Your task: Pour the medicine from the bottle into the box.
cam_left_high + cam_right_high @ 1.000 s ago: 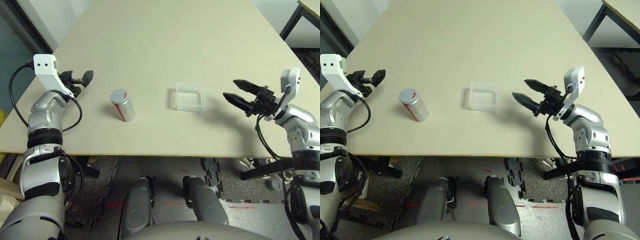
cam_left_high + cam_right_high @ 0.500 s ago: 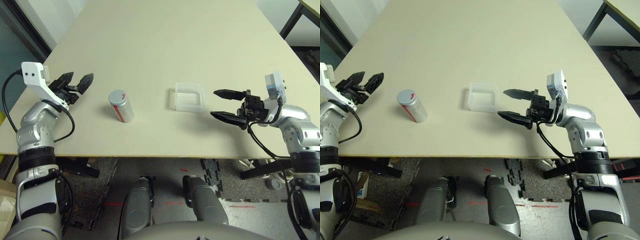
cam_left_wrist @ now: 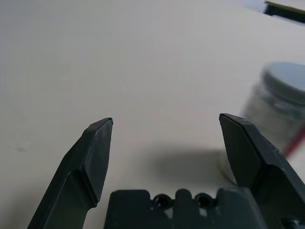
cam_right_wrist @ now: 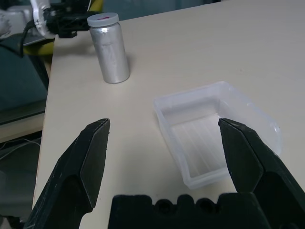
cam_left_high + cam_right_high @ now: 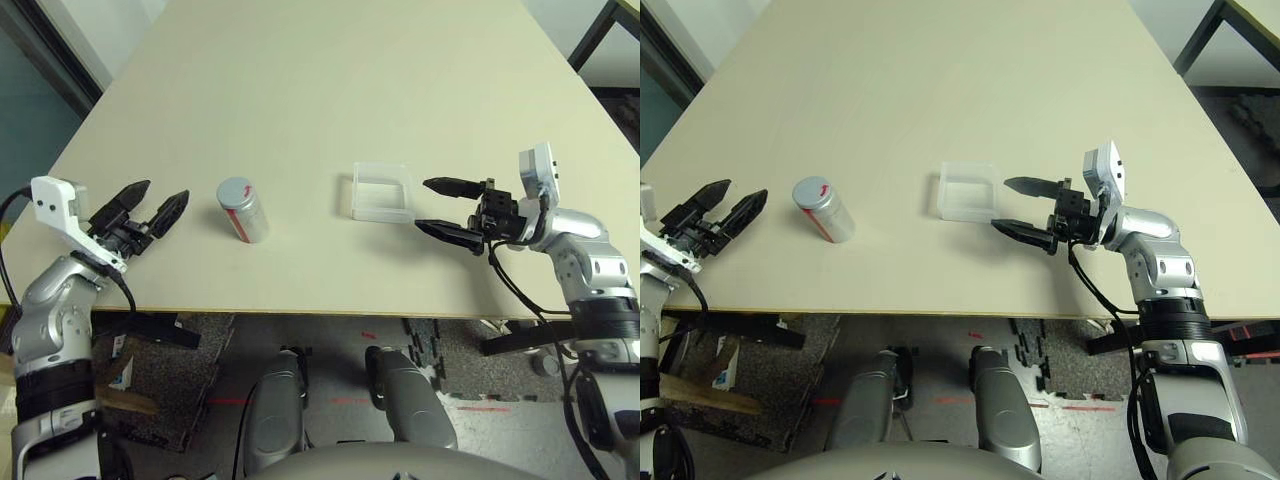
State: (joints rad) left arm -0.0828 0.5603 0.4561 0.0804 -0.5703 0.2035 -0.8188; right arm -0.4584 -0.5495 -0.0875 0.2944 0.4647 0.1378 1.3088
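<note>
- Bottle (image 5: 241, 209): upright on the table (image 5: 330, 90), long axis vertical, grey cap still on; to the left of the box, well apart from it.
- Box (image 5: 381, 193): clear, shallow, near the table's middle; landmark for everything listed here. Looks empty.
- Left gripper (image 5: 152, 210): fingers spread wide, holding nothing; further left of the box than the bottle, tips aimed past the bottle, a gap between.
- Right gripper (image 5: 437, 207): fingers spread wide, holding nothing; just right of the box, tips close to its right wall, not touching.
- Nearer arm for the bottle: left, by judgement; approach sideways across the vertical axis.
- Medicine: not visible; presumably inside the capped bottle.
- Markings: red stripe down the bottle's side, red mark on the cap; no readable writing.
</note>
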